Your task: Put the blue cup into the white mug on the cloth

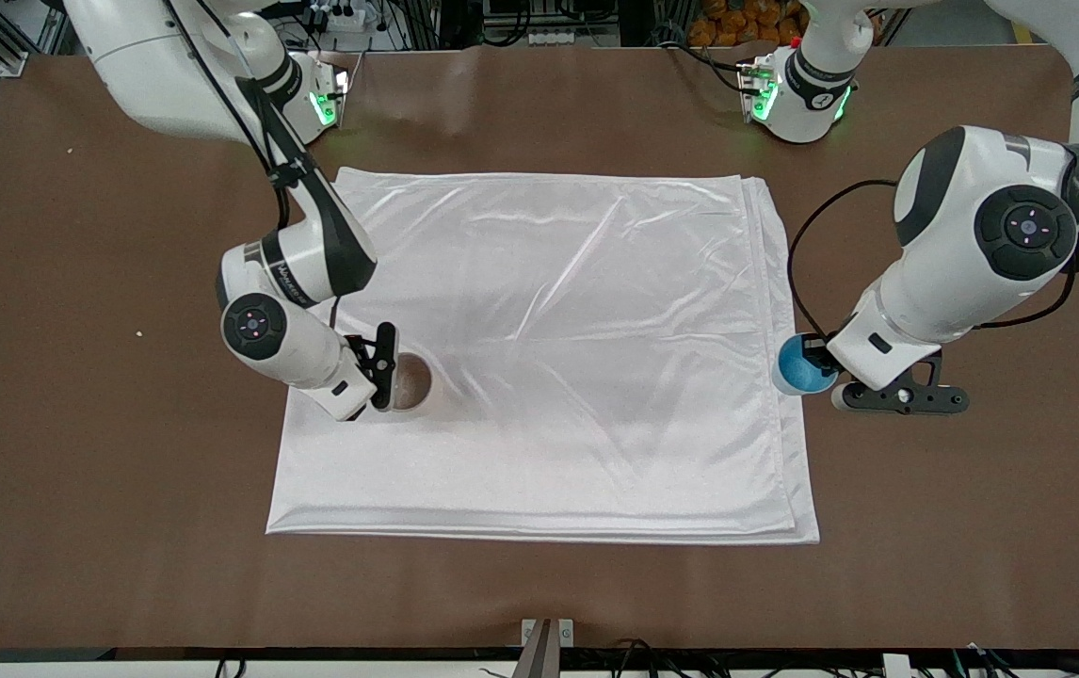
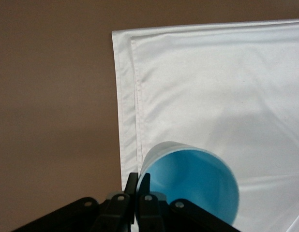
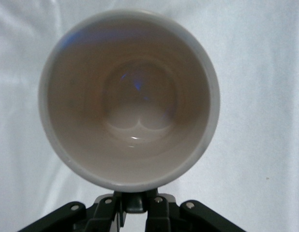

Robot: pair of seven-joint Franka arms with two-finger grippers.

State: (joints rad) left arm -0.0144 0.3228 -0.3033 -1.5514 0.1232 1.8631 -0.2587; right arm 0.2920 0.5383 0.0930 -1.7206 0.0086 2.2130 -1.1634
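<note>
Brown table (image 1: 78, 424) with the big shiny white cloth (image 1: 549, 377) spread across the middle, so I'll place everything off that. The white mug (image 1: 410, 381) is held upright above the cloth, close to its edge at the right arm's end; the right gripper (image 1: 387, 377) is clamped onto the mug's handle, fingers pinched outside the wall. The blue cup (image 1: 801, 365) is at the cloth's edge toward the left arm's end, and the left gripper (image 1: 822, 363) pinches its rim (image 2: 154, 157) tight.
</note>
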